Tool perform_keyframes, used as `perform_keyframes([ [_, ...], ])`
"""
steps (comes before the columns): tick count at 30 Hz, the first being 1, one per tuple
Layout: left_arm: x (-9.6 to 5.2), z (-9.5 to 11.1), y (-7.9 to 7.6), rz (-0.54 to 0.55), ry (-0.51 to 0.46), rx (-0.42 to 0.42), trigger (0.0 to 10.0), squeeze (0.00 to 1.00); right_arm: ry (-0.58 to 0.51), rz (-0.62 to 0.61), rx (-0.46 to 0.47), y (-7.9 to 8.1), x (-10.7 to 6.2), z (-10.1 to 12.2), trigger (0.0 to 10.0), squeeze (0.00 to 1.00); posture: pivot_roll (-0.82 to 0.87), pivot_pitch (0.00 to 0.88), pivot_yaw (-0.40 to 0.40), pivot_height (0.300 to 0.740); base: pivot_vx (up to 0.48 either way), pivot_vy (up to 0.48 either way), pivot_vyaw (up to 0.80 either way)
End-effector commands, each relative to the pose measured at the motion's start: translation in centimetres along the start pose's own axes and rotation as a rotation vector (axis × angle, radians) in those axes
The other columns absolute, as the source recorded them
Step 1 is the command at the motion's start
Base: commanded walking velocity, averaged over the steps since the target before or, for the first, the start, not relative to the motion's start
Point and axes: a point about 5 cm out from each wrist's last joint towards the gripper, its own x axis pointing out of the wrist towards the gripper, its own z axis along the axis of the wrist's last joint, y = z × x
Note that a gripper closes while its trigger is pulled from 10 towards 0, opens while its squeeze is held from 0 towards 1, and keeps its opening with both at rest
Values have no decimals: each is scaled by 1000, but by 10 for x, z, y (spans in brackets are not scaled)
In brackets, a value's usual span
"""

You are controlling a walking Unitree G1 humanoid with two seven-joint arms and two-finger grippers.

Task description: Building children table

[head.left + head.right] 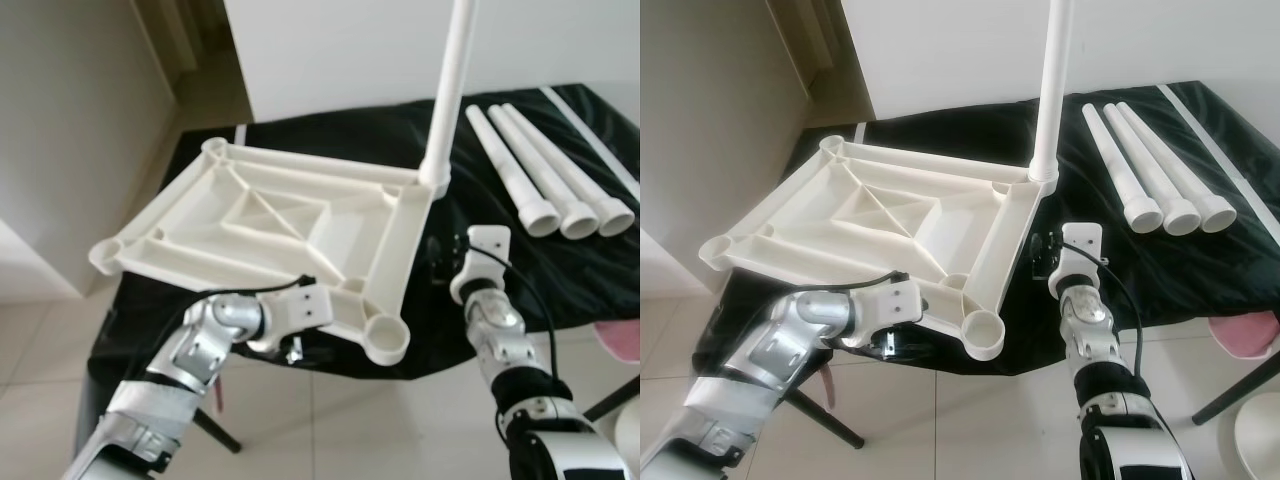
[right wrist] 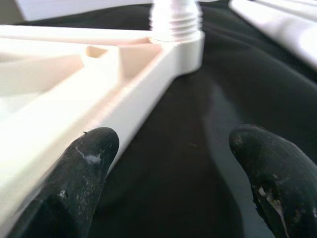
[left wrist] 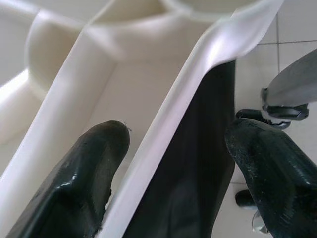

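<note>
Left eye view looks down on a table [image 1: 560,290] draped in black cloth, standing on a pale tiled floor [image 1: 330,420] beside a white wall [image 1: 340,50]. A pink thing [image 1: 1245,335] shows at the table's near right edge; I cannot tell what it is.

An upside-down white tabletop [image 1: 270,220] with ribbed underside lies on the cloth, tilted, its near-left side raised off the table and overhanging the edge. One leg [image 1: 450,90] stands upright, screwed into the far-right corner socket. Three loose legs [image 1: 545,170] lie side by side on the cloth, well to the right of the tabletop.

The left hand [image 3: 173,163] is at the tabletop's near edge, beside the near-right corner socket [image 1: 385,340]. Its fingers [image 3: 74,188] are spread, straddling the tabletop's rim: one finger lies inside against the ribbed underside, the other outside, not touching the rim in the left wrist view.

The right hand [image 2: 173,173] hovers over the cloth just to the right of the tabletop's right edge, short of the upright leg's threaded base [image 2: 176,20]. Its fingers are spread and hold nothing; one finger [image 2: 84,168] sits just beside the tabletop's side rim
</note>
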Motion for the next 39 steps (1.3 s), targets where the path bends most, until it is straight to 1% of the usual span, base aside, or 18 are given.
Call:
perform_keyframes([
  [1,1,-3,7,155,18,-3,10000,0,36,33,12,8,1,-4,10000,0,-62,0,85,740,0,0,0],
  [2,4,-1,6,152,12,-1,10000,0,62,50,-3,11,3,-5,10000,0,-60,0,86,740,0,0,0],
  [3,12,4,3,140,3,13,10000,0,95,74,-26,16,8,-4,10000,0,-60,0,86,740,0,0,0],
  [5,14,5,2,134,0,20,10000,0,99,77,-30,16,10,-3,10000,0,-60,0,86,740,0,0,0],
  [6,21,11,1,129,-8,40,10000,0,103,82,-29,17,15,3,10000,0,-52,0,80,740,0,0,0],
  [7,23,14,1,128,-12,44,10000,0,109,83,-32,17,17,5,10000,0,-50,0,78,740,0,0,0],
  [11,28,21,4,136,-26,56,10000,0,115,82,-39,15,20,9,10000,0,-44,0,75,740,0,0,0],
  [14,31,32,10,165,-54,56,10000,0,109,85,-73,12,23,13,10000,0,-44,0,73,740,0,0,0],
  [16,32,34,11,172,-62,51,10000,0,116,89,-60,12,24,13,10000,0,-43,0,72,740,0,0,0],
  [19,33,40,14,182,-74,55,10000,0,124,86,-64,11,24,13,10000,0,-43,0,73,740,0,0,0],
  [20,36,46,16,190,-88,64,10000,0,129,73,-72,9,25,12,10000,0,-44,0,77,740,0,0,0],
  [26,41,56,16,195,-114,71,10000,0,144,61,-60,9,25,11,10000,0,-49,0,84,740,0,0,0],
  [27,44,62,15,195,-129,79,10000,0,147,60,-62,8,25,11,10000,0,-51,0,85,740,0,0,0],
  [30,47,67,15,194,-144,84,10000,0,152,60,-63,8,26,10,10000,0,-53,0,86,740,0,0,0],
  [32,57,83,10,182,-193,97,10000,0,153,45,-77,4,26,10,10000,0,-54,0,87,740,0,0,0],
  [33,57,83,10,182,-193,97,10000,0,153,45,-77,4,26,10,10000,0,-54,0,87,740,0,0,0],
  [36,61,92,8,182,-220,105,10000,0,150,28,-86,1,26,11,10000,0,-56,0,85,740,0,0,0],
  [39,60,94,13,225,-233,118,10000,0,131,-17,-97,-6,27,13,10000,0,-57,0,87,740,0,0,0],
])
